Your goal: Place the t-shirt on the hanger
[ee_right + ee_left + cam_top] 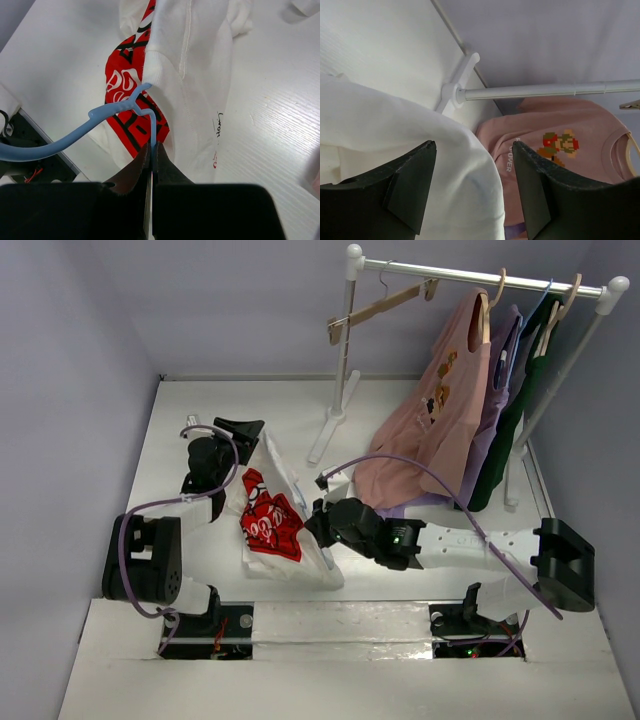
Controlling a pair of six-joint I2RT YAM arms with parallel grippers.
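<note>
Closing the spread left fingers [415,187] beside the t-shirt, right fingers [162,165] pinching the hanger [100,122] to thread its collar.

Most of the hanger [125,107] lies outside the t-shirt [195,75]; its shoulder arm runs off the right wrist view's left edge. Small lettering on the hem is unreadable.

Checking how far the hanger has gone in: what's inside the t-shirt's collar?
The blue hanger enters the t-shirt's collar; its shoulder arm shows outside, with the hanger pinched by the right end effector. Much of its body is outside the fabric and can be seen.
</note>
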